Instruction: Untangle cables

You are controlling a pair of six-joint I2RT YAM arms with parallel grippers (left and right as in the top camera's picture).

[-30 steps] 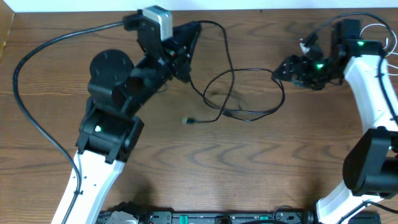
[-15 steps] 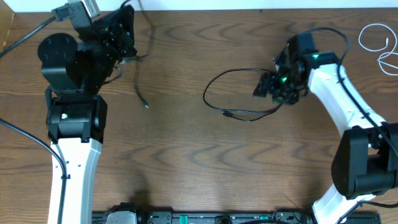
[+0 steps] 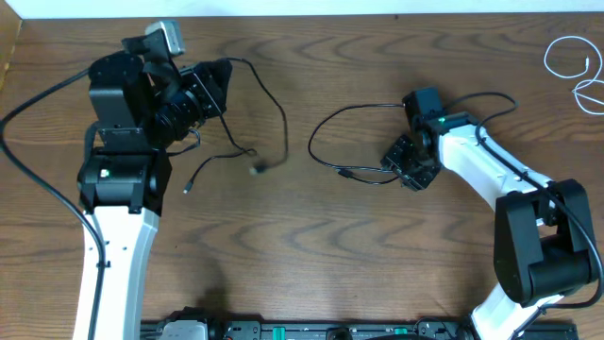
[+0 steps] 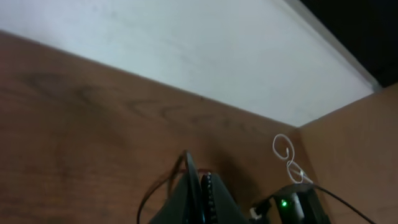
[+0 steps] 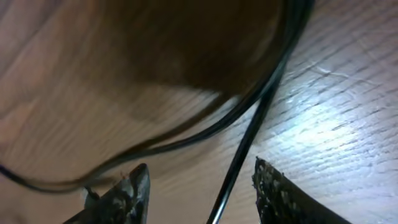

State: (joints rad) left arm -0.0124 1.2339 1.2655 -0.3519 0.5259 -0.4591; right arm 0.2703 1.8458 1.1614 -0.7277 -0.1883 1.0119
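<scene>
My left gripper (image 3: 223, 83) is at the upper left, raised and shut on a thin black cable (image 3: 281, 118). That cable arcs down to a plug end (image 3: 257, 170) hanging above the wood. In the left wrist view the fingers (image 4: 200, 177) are pressed together with the cord leaving their tip. A second black cable (image 3: 326, 118) lies in a loop at mid-table. My right gripper (image 3: 408, 170) sits low over the loop's right side. In the right wrist view its jaws (image 5: 202, 186) stand apart with the black cord (image 5: 242, 155) running between them, untouched. A white cable (image 3: 566, 59) lies coiled at the far right.
The thick black wire (image 3: 38, 104) fixed to the left arm sweeps round the left side of the table. A pale wall borders the table's far edge (image 4: 186, 56). The right arm's white links (image 3: 491, 179) stretch from the lower right toward the loop.
The left arm has swung left from nearer mid-table, carrying its black cable. The right gripper has moved down and left onto the loop, its jaws narrowing.
</scene>
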